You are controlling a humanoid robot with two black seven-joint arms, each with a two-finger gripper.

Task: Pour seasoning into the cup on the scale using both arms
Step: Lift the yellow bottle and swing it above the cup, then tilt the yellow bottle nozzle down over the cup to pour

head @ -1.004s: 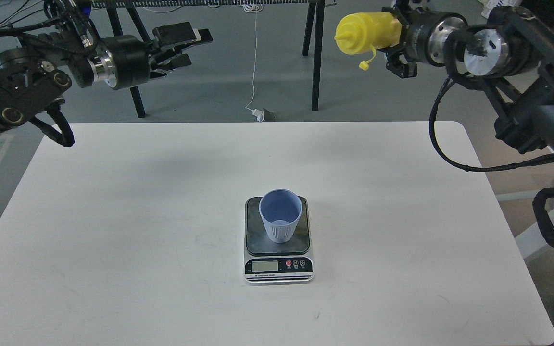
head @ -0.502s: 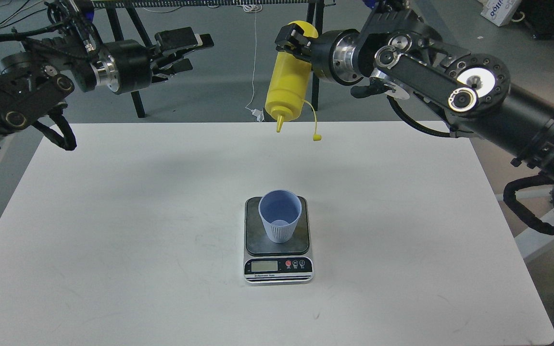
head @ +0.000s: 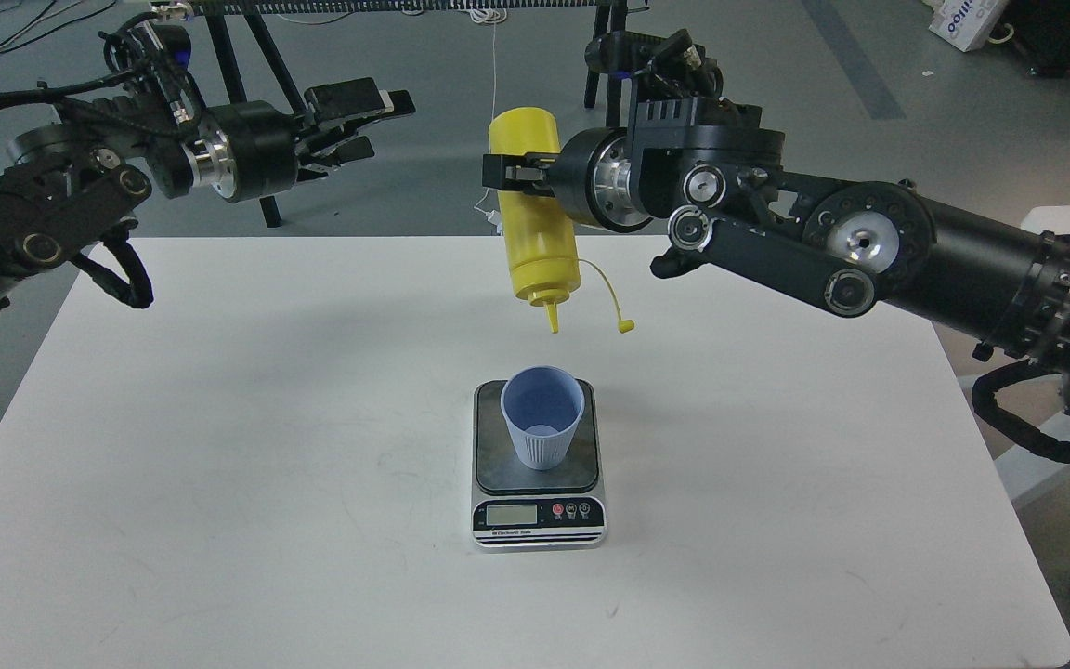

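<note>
The blue-grey cup (head: 542, 416) stands upright on the dark platform of the scale (head: 581, 465) at the table's middle. My right gripper (head: 512, 174) is shut on the yellow seasoning bottle (head: 538, 223), held upside down with its nozzle pointing down just above and behind the cup. The small tethered cap (head: 625, 326) dangles to the right of the nozzle. My left gripper (head: 363, 111) is open and empty, held high at the back left, far from the cup.
The white table (head: 219, 465) holds only the scale and cup. Black trestle legs (head: 609, 200) and a white cable (head: 493, 139) stand on the floor behind the table. My right forearm (head: 869, 251) reaches across the back right.
My right arm has swung left and lowered, turning the bottle from sideways to nozzle-down and bringing it over the cup. My left arm has barely moved.
</note>
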